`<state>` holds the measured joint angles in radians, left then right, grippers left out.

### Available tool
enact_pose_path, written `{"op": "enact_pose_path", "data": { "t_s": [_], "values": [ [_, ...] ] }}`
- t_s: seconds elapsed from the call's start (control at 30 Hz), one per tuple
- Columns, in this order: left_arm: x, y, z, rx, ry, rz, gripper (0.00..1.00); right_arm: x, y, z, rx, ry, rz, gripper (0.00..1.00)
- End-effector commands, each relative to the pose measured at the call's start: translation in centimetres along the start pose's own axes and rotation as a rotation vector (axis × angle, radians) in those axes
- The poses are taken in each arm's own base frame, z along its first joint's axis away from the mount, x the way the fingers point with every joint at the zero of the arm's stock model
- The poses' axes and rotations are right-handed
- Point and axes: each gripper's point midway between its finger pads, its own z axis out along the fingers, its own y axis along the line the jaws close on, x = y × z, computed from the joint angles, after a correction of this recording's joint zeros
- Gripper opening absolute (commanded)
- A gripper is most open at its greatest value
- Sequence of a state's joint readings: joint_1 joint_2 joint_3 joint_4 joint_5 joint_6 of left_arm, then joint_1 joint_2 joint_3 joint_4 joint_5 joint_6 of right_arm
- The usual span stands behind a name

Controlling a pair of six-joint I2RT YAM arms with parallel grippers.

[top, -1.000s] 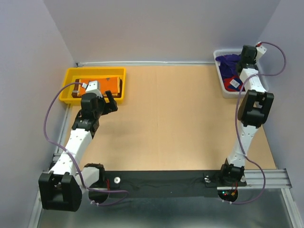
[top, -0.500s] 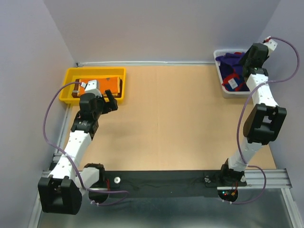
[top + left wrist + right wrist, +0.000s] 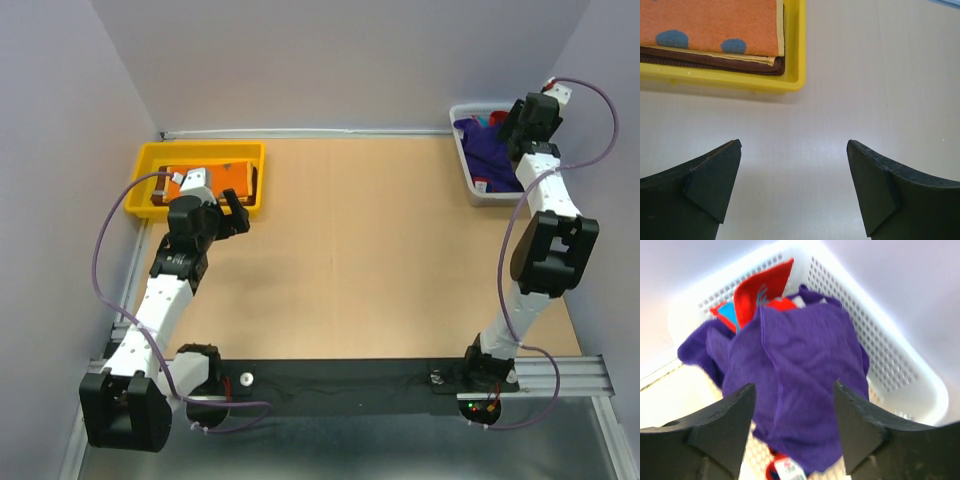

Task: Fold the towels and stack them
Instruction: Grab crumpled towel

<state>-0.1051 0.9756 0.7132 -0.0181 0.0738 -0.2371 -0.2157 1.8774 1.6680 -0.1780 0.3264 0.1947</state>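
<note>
Hovering above purple towel (image 3: 800, 365) in white mesh basket (image 3: 890, 365): right gripper (image 3: 792, 390), jaws apart, empty. Left gripper (image 3: 794, 145) wide open, empty, near yellow tray (image 3: 795, 50) holding orange towel (image 3: 710, 25) on brown towel (image 3: 715, 62).

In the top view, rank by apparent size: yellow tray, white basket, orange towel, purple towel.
1. yellow tray
2. white basket: looks close, partly hidden by the right arm
3. orange towel and purple towel: alike, both partly hidden, so unranked
</note>
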Motion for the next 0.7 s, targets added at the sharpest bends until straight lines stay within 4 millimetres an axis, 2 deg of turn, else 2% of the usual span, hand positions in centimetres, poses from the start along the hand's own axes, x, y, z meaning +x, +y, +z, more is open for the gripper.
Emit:
{"op": "enact_pose_path", "data": {
  "t_s": [0.0, 0.1, 0.13, 0.27, 0.33, 0.37, 0.43, 0.47, 0.53, 0.6, 0.67],
  "values": [
    [-2.0, -0.8, -0.2, 0.03, -0.065, 0.017, 0.99, -2.2, 0.4, 1.7, 0.008, -0.066, -0.039, 0.66],
    [-1.9, -0.7, 0.0, 0.024, -0.058, 0.02, 0.99, -1.4, 0.6, 3.6, 0.019, -0.054, -0.061, 0.65],
    [-1.9, -0.7, 0.1, 0.022, -0.057, 0.02, 0.99, -0.4, 0.7, 4.6, 0.019, -0.037, -0.075, 0.65],
    [-1.7, -0.6, 0.3, 0.022, -0.049, 0.019, 0.99, 0.9, 1.3, 6.6, 0.011, -0.016, -0.103, 0.63],
    [-1.5, -0.5, 0.4, 0.018, -0.041, 0.019, 0.99, 1.0, 1.2, 6.9, 0.019, -0.018, -0.104, 0.55],
    [-1.6, -0.6, 0.4, 0.017, -0.044, 0.021, 0.99, 0.8, 1.3, 6.9, 0.019, -0.023, -0.104, 0.52],
    [-1.4, -0.5, 0.5, 0.015, -0.038, 0.019, 0.99, -0.1, 1.4, 6.7, 0.013, -0.038, -0.105, 0.35],
    [-1.5, -0.5, 0.6, 0.015, -0.038, 0.02, 0.99, -1.2, 1.5, 6.3, 0.01, -0.059, -0.105, 0.27],
    [-1.5, -0.6, 0.6, 0.018, -0.038, 0.02, 0.99, -2.4, 1.4, 5.7, 0.009, -0.081, -0.114, 0.25],
    [-1.4, -0.6, 0.7, 0.021, -0.032, 0.02, 0.99, -4.8, 1.6, 4.3, -0.004, -0.126, -0.109, 0.25],
    [-1.5, -0.7, 0.7, 0.025, -0.032, 0.019, 0.99, -6.2, 1.6, 3.4, -0.012, -0.154, -0.112, 0.25]
  ]
}}
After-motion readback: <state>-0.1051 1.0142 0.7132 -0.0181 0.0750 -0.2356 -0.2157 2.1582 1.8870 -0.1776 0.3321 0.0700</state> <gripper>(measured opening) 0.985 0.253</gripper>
